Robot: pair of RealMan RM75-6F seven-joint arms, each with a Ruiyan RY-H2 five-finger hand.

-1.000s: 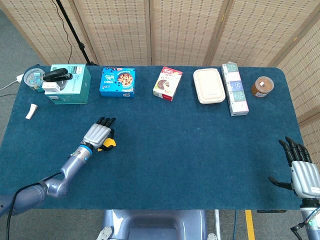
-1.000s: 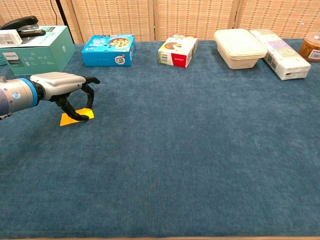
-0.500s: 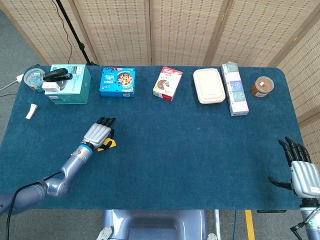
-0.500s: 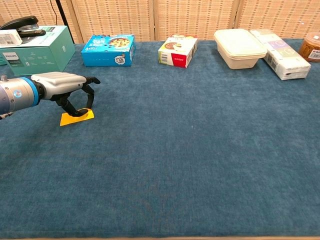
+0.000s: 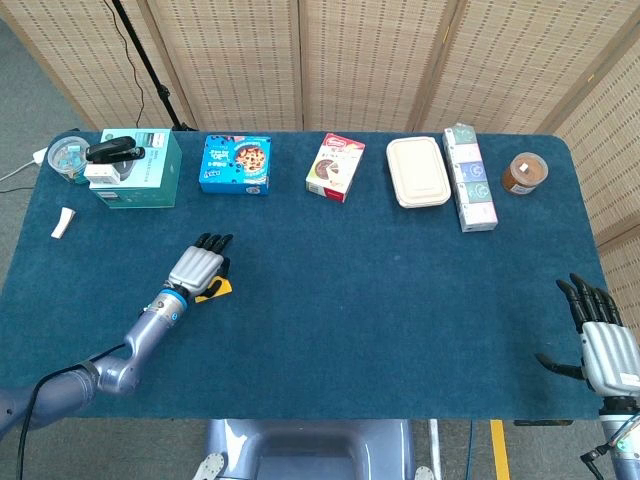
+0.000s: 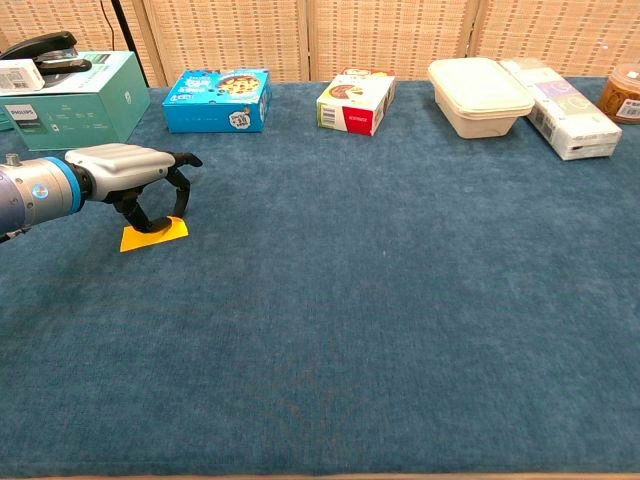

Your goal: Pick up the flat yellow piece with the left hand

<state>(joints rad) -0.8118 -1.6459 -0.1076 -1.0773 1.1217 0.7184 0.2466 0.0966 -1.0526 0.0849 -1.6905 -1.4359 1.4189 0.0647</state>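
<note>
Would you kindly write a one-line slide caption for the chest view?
Left hand arched over the flat yellow piece on the blue table, fingers curled down onto it, piece not yet lifted.

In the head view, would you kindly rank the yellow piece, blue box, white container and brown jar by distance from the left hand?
1. Yellow piece, under the left hand.
2. Blue box, back left.
3. White container, back right.
4. Brown jar, far right.

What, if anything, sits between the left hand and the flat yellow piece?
Nothing visible. The left hand arches directly over the flat yellow piece on the blue tablecloth, fingertips down at it; the boxes stand farther back.
</note>
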